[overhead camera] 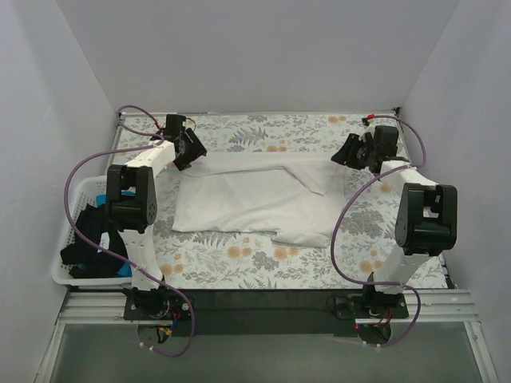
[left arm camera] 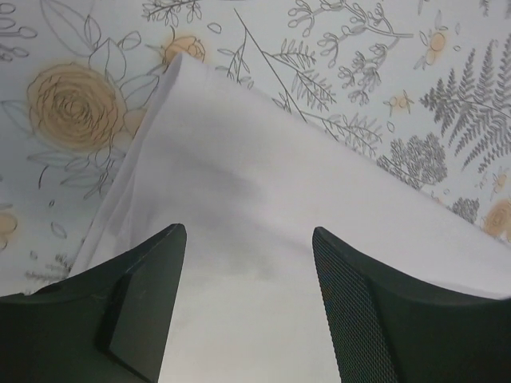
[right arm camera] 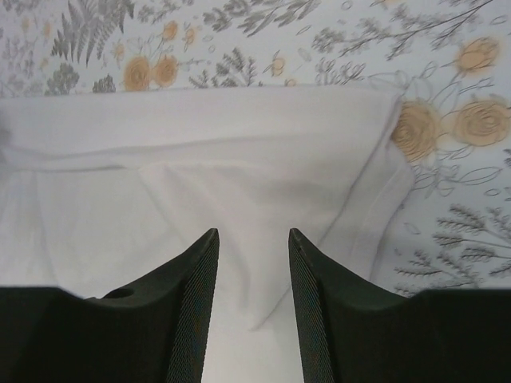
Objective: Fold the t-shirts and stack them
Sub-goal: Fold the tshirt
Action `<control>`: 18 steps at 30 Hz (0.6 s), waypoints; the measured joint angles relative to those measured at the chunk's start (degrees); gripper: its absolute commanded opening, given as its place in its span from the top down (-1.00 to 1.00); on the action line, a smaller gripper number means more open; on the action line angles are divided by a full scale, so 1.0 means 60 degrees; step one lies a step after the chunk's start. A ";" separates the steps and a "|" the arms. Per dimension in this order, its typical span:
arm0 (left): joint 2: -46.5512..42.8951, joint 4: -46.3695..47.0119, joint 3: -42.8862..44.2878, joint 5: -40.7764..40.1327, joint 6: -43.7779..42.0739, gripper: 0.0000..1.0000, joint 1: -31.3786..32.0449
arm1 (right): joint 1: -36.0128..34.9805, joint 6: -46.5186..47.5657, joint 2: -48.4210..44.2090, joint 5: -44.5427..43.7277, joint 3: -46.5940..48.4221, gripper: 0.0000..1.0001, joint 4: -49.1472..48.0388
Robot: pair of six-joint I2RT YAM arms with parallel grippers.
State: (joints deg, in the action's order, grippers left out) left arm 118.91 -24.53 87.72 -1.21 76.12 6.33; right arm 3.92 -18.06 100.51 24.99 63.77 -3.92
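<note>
- Near left corner: the white slotted basket (overhead camera: pixel 61 270) stands against the left edge of the table. It holds a black t-shirt (overhead camera: pixel 89 239) and a bright blue t-shirt (overhead camera: pixel 105 199), both bunched and unfolded.
- Centre of the table: the white t-shirt (overhead camera: pixel 247 203) lies flat on the floral tablecloth (overhead camera: pixel 239 267). It is partly folded, with a flap laid over its far right part.
- Far left corner of the white t-shirt: the left gripper (left arm camera: pixel 249 239) hangs over the cloth. Its jaws are spread wide and grasp nothing.
- Far right corner of the white t-shirt: the right gripper (right arm camera: pixel 254 239) hangs over the folded flap. Its jaws are parted by a narrower gap and grasp nothing.
- Contact: neither set of fingertips touches the cloth.
- Hazard, single-layer pinch: jaws that close on the top layer alone leave the lower layer behind, and the existing fold opens.
- Hazard, tablecloth capture: jaws that descend too far pinch the tablecloth with the shirt and drag it.
- Hazard, unequal travel: mismatched arm motion skews the fold line.
</note>
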 measured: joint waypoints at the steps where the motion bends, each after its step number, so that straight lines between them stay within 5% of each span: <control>1: -0.0295 -0.0051 -0.0186 -0.0044 -0.0011 -0.28 0.0018 | -0.0280 0.0153 -0.0164 -0.0222 -0.0106 0.08 0.0182; 9: -0.3260 -0.0277 -0.1949 -0.0783 -0.0044 -0.28 0.0069 | -0.2568 0.1931 -0.0444 -0.2259 -0.0470 0.08 0.1494; 18: -0.5982 -0.0495 -0.5308 -0.1552 -0.0153 -0.28 0.0506 | -0.4732 0.4175 -0.0288 -0.3891 0.0022 0.35 0.1887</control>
State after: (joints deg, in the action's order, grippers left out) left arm 83.02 -27.51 55.88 -10.52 75.20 9.37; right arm -24.47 6.98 98.78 1.65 63.90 7.40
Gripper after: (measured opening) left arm 0.640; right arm 0.369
